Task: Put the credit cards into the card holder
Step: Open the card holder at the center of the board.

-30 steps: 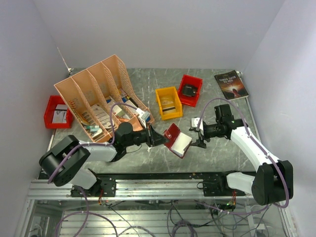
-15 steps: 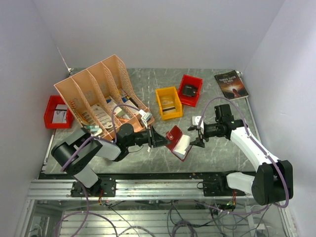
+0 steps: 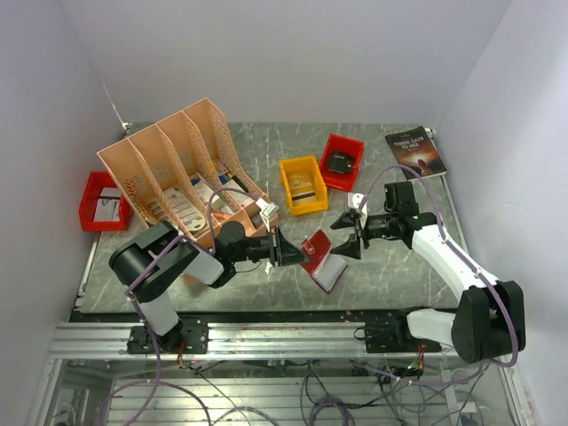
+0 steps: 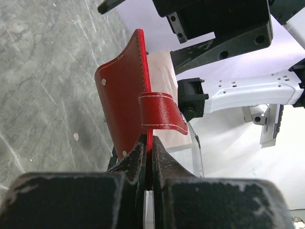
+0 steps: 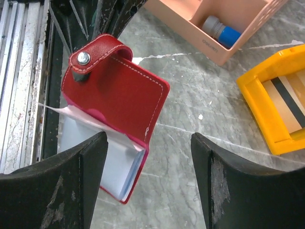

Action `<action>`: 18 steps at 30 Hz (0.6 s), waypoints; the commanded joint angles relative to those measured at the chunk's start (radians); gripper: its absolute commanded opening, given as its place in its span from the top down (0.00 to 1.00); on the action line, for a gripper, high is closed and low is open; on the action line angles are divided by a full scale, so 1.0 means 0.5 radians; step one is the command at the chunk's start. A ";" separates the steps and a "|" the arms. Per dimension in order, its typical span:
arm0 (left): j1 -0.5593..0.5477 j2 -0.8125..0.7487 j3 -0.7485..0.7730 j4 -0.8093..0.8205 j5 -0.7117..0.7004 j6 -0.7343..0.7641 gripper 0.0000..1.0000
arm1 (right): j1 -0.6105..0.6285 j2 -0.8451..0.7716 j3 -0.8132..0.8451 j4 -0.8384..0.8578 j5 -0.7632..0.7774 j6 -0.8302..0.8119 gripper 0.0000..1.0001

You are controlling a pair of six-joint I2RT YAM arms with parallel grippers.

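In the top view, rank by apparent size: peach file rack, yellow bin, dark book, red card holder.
1. peach file rack
2. yellow bin and dark book: look alike, unranked
3. red card holder, pinched in the left tool; tilted, possibly nearer the camera, so unsure

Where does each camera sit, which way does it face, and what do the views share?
Top external: above and behind the bases, looking down on the table; left arm and right arm show.
Left wrist: looks along the left gripper, shut on the card holder; right arm beyond.
Right wrist: looks down through the open right gripper at card holder and yellow bin.
Shared: all see the card holder.
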 commanded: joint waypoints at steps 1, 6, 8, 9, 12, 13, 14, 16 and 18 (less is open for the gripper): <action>0.010 0.050 0.085 0.306 0.151 -0.034 0.93 | 0.038 0.064 -0.012 0.155 -0.023 0.224 0.28; 0.007 0.072 0.136 0.258 0.270 -0.004 0.93 | 0.074 0.166 0.034 0.081 -0.101 0.214 0.28; 0.006 0.057 0.161 0.178 0.317 0.042 0.93 | 0.086 0.198 0.057 0.012 -0.131 0.151 0.31; 0.006 0.040 0.173 0.116 0.331 0.080 0.93 | 0.090 0.211 0.069 -0.034 -0.153 0.100 0.33; 0.005 -0.034 0.236 -0.244 0.352 0.287 0.93 | 0.098 0.254 0.114 -0.220 -0.249 -0.060 0.40; 0.005 -0.066 0.261 -0.393 0.346 0.369 0.93 | 0.101 0.265 0.127 -0.279 -0.278 -0.117 0.42; 0.007 -0.098 0.291 -0.534 0.336 0.445 0.93 | 0.100 0.275 0.137 -0.329 -0.301 -0.164 0.44; 0.006 -0.148 0.373 -0.768 0.319 0.564 0.93 | 0.106 0.291 0.160 -0.390 -0.336 -0.217 0.51; 0.009 -0.191 0.432 -0.962 0.299 0.668 0.93 | 0.104 0.299 0.186 -0.462 -0.381 -0.276 0.57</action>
